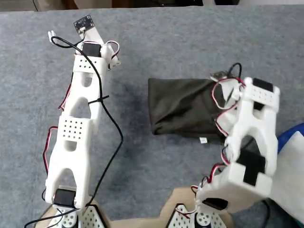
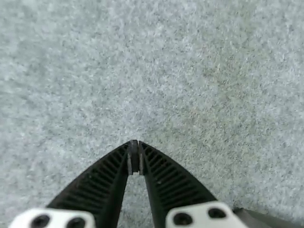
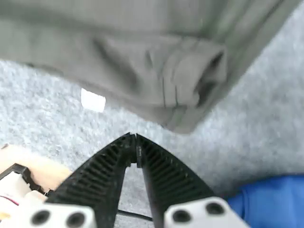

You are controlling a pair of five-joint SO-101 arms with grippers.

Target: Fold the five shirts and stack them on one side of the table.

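Left jaws: pressed together on nothing; the bare grey worktop (image 2: 156, 66) lies under and ahead of their tips.
Right jaws: pressed together too, pinching nothing; their tips hang just short of the dark shirt (image 3: 142, 61), above its bunched near edge.
Dark shirt: we judge it folded into a rough block; it lies ahead of the right jaws and well apart from the left jaws.
White tag (image 3: 92, 100): on the worktop just ahead of the right tips, beside the shirt's edge.
Blue shirt (image 3: 270, 202): back by the base of the right jaws, off to one side; we take it for one waiting its turn.
Risk, grip: if the right jaws spread late or dip shallow, we expect them to catch a single layer; the fold would then peel open when lifted.
Risk, push: shut tips driven forward could shove the block and rumple it.
Risk, snag: the loose near edge may drag on the rough worktop; a one-sided pull could skew the block.
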